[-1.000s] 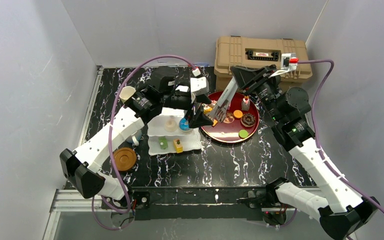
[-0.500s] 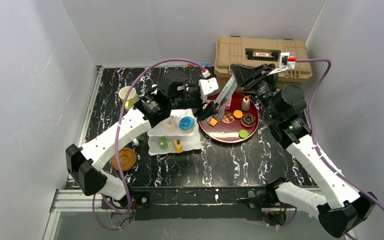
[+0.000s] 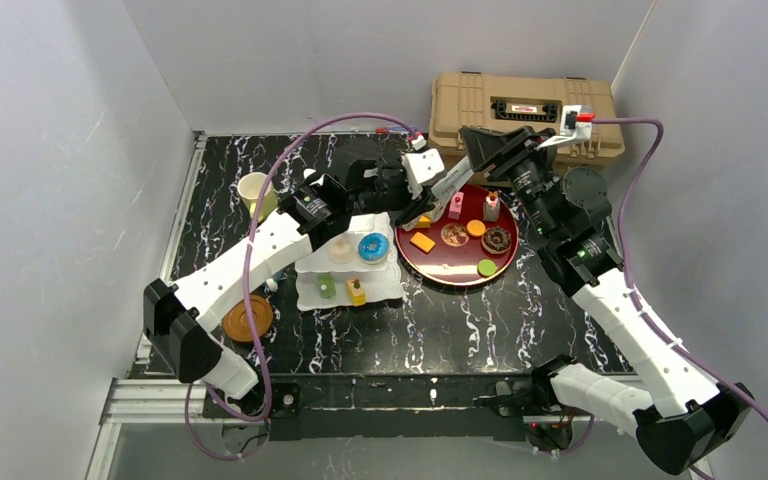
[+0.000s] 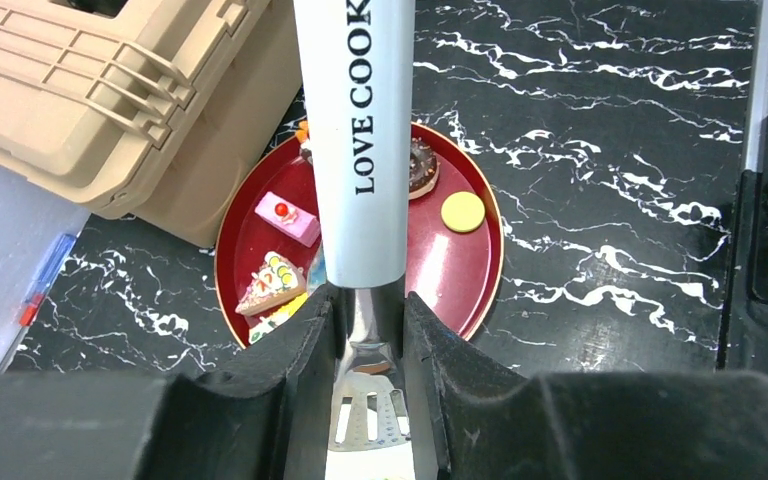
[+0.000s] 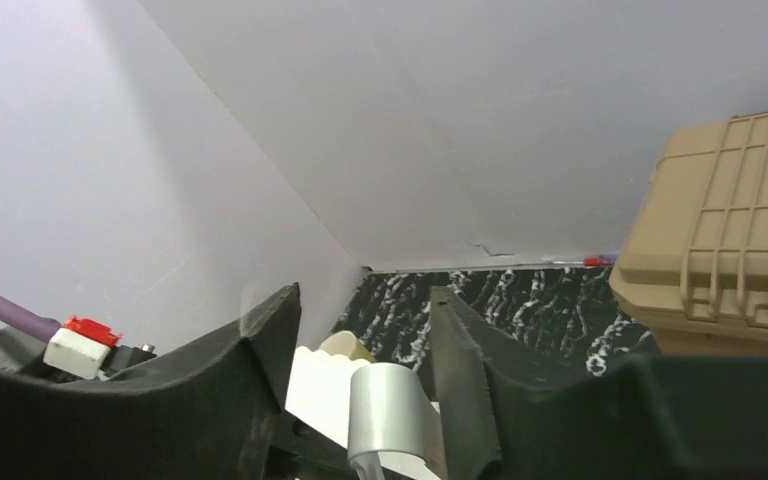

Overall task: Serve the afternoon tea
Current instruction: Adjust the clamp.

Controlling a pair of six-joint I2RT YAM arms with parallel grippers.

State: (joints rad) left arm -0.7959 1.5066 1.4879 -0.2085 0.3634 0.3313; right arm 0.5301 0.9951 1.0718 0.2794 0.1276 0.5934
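At lower left a brown coaster [image 3: 247, 318] lies on the bench [image 3: 460, 320]; just beyond, the white cake stand [image 3: 350, 288] carries a blue doughnut [image 3: 371, 246]; your left hand [image 4: 370, 310] is clamped on the spatula [image 4: 360, 150] at its neck, above the red tray [image 4: 450, 270] of toy pastries [image 3: 422, 242]; your right hand [image 5: 362, 300], fingers apart, straddles the handle's far end, before the tan case [image 3: 520, 105] at upper right.
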